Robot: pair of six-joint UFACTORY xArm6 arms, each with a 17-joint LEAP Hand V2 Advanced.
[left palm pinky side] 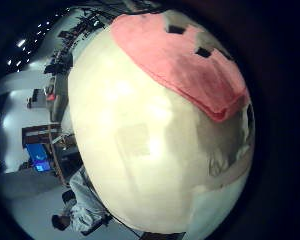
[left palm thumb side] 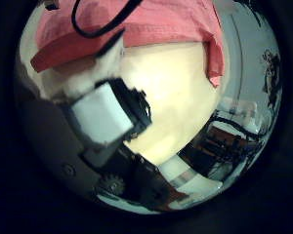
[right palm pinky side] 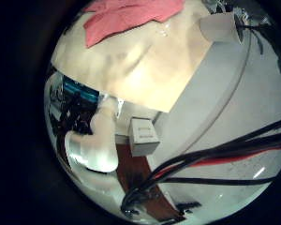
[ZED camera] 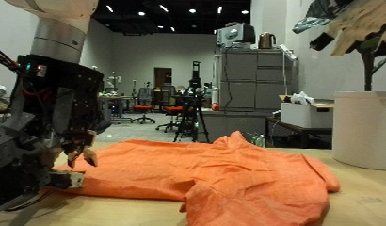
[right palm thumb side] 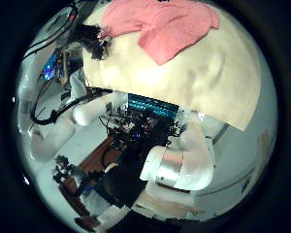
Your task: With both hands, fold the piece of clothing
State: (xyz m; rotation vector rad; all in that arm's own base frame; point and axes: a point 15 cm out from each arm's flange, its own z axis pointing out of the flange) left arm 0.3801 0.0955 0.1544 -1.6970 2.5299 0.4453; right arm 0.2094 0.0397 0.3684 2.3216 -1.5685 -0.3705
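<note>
Lying rumpled on table (ZED camera: 356,212): soft orange garment (ZED camera: 218,174), wrinkled, spread flat.

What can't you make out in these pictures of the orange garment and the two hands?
- Right hand: mostly cut off by the outside view's top edge.
- Orange garment: its far edge is hidden by its own rumples in the outside view.
- Left hand: the outside view's low angle hides whether it touches the cloth.

pale table (ZED camera: 356,202), orange garment (ZED camera: 218,169) spread flat
</note>
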